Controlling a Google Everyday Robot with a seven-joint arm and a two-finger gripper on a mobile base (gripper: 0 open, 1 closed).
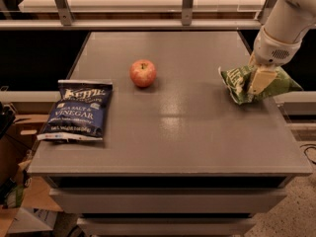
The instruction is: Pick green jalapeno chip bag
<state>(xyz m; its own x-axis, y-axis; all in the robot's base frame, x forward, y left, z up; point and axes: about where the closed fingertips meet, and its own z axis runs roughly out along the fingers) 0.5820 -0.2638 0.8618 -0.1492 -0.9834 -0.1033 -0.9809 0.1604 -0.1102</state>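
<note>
My gripper (258, 81), at the right of frame, pinches the crumpled green jalapeno chip bag (236, 82) over the table's (187, 132) right edge.

Crumpled green chip bag (235, 82) in fingers (259, 79)

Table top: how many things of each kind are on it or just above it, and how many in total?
Chip bags: 2, the green jalapeno chip bag gripped in the pincer at the right edge of the table, and the blue bag
apple: 1
Total: 3
</note>
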